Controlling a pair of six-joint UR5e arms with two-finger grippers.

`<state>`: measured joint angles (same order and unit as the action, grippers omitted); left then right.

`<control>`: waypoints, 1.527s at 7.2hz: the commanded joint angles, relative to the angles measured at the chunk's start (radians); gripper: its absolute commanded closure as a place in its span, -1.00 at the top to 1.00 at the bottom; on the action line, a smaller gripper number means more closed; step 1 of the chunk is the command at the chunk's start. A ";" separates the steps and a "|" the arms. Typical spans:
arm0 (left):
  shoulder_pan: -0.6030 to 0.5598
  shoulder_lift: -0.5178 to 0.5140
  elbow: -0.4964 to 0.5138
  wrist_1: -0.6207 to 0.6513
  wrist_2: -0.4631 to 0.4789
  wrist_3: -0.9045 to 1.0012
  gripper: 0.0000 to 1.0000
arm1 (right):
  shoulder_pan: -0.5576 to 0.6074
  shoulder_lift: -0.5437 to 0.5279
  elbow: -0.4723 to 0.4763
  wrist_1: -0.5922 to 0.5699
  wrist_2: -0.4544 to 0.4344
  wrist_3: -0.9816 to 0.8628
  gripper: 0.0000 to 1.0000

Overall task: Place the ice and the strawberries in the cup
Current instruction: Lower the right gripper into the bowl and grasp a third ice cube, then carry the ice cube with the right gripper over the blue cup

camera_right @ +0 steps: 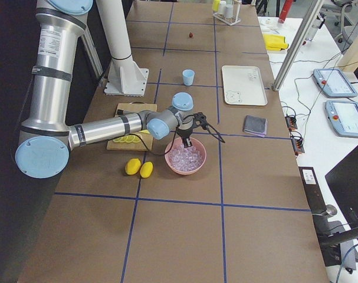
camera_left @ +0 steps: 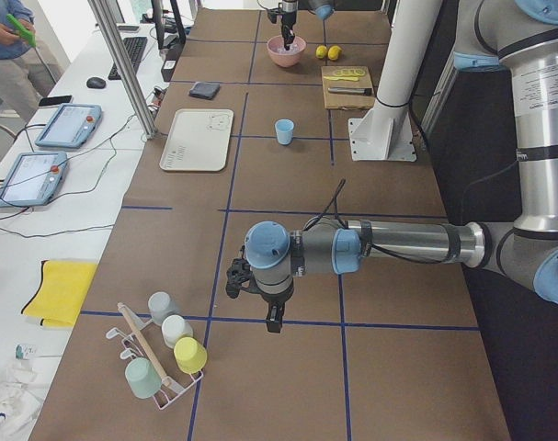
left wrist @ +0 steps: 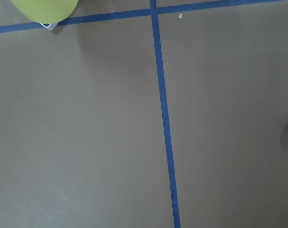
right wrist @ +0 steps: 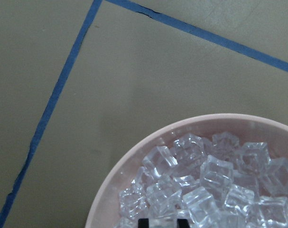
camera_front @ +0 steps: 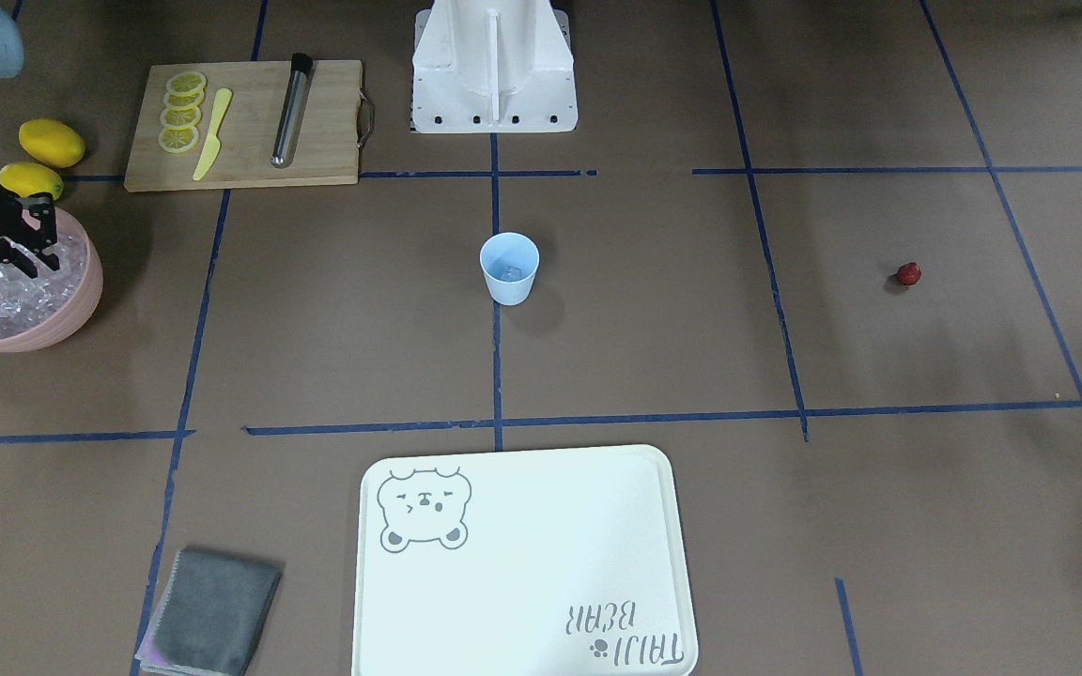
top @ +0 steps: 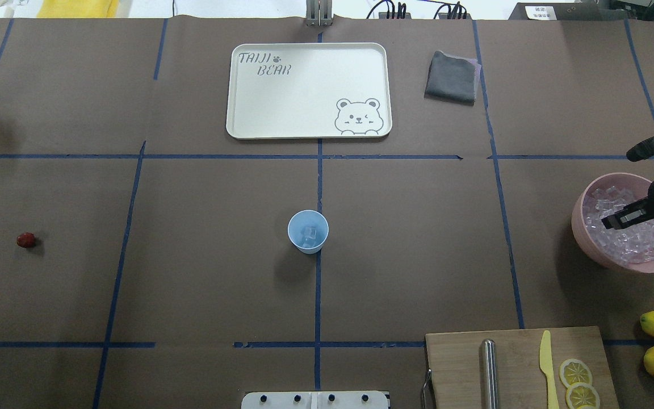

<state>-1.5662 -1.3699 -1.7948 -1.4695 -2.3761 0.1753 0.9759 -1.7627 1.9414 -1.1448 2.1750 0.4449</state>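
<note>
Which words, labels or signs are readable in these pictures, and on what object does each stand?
"TAIJI BEAR", with a paw print: on the white tray, beside a drawn bear face.
White label behind the table: too small to read.
Print on the right arm: too blurred.

cup (top: 307, 231): pale blue, upright, bench (top: 418, 255) centre, some ice inside.
ice (right wrist: 215, 175): clear cubes heaped in pink bowl (top: 578, 226).
strawberry (top: 26, 240): small, dark red, well apart from cup.
</note>
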 commanded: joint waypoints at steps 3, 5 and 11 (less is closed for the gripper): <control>0.000 0.000 0.000 0.000 0.000 0.001 1.00 | 0.101 0.031 0.081 -0.108 0.066 0.011 -1.00; 0.000 0.000 -0.003 0.000 0.000 0.000 1.00 | 0.103 0.215 0.137 -0.368 0.058 0.033 -1.00; 0.000 0.000 -0.005 0.002 -0.002 0.000 1.00 | -0.200 0.748 0.133 -0.737 -0.075 0.496 -1.00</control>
<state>-1.5662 -1.3699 -1.7982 -1.4686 -2.3766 0.1761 0.8724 -1.1160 2.0807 -1.8404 2.1520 0.8163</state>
